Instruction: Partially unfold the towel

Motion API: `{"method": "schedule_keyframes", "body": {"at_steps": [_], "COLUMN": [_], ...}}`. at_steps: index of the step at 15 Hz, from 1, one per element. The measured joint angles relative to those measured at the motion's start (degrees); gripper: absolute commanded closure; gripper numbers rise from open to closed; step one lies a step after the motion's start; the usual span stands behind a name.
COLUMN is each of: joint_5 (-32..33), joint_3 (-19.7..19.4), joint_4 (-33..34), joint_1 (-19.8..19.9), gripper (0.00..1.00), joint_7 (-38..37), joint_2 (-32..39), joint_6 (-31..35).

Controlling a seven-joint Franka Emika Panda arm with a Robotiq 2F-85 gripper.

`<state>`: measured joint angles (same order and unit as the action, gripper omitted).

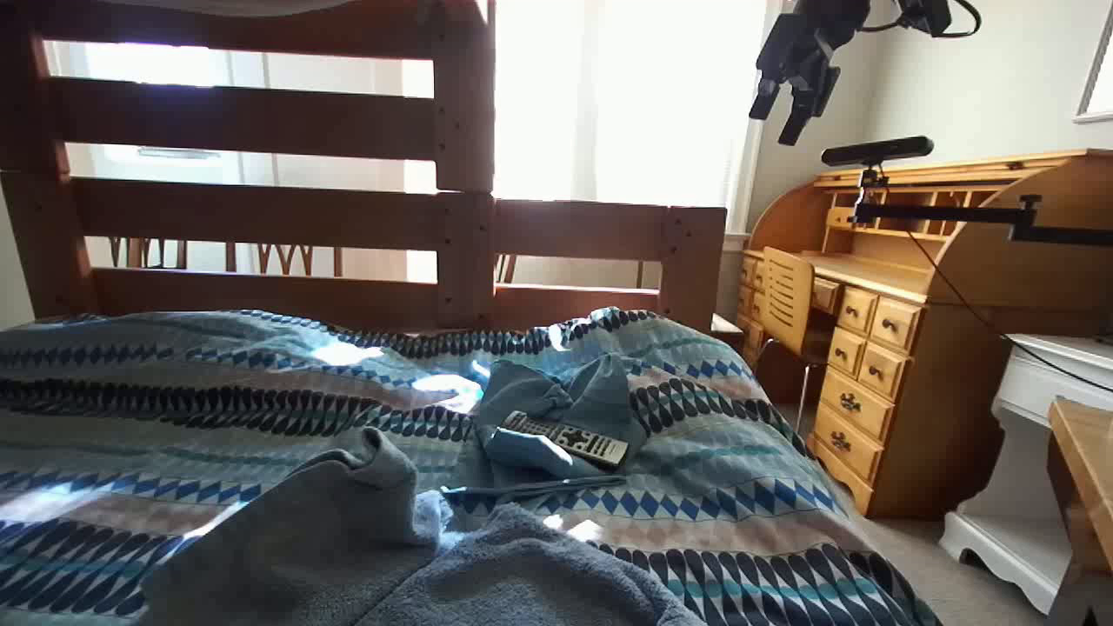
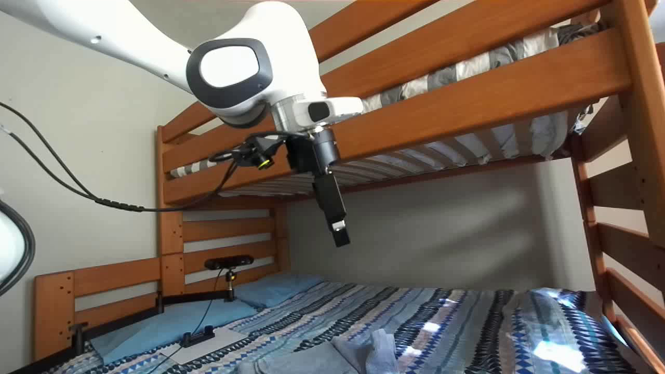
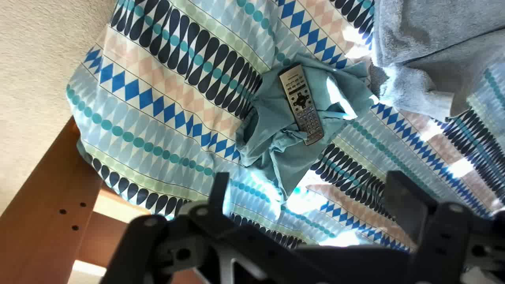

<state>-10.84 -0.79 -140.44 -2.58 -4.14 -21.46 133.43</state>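
Observation:
The towel, a thick slate grey-blue cloth, lies folded and rumpled on the striped bedspread. In an exterior view the towel [image 1: 348,539] fills the near bottom, with a raised fold at its upper end. In an exterior view the towel [image 2: 317,359] is cut off by the bottom edge. In the wrist view the towel [image 3: 438,51] lies at the upper right. My gripper [image 3: 311,193] is open and empty, with its fingers wide apart. The gripper [image 1: 776,123] hangs high above the bed, well apart from the towel, and also shows in an exterior view [image 2: 341,240].
A remote control [image 3: 302,104] lies on a crumpled teal cloth [image 3: 294,161] beside the towel. The zigzag bedspread [image 3: 158,114] covers the bed. Wooden bunk rails [image 2: 467,109] pass behind the arm. A camera on a stand [image 2: 228,262] stands by the bed's edge.

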Motion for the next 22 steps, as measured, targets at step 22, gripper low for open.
{"method": "schedule_keyframes", "body": {"at_steps": [22], "joint_5": [-30.0], "joint_3": [2.2], "joint_4": [-2.0], "joint_1": [-9.7], "gripper": [0.0], "joint_7": [22.9], "joint_2": [16.9], "joint_6": [-0.2]}}
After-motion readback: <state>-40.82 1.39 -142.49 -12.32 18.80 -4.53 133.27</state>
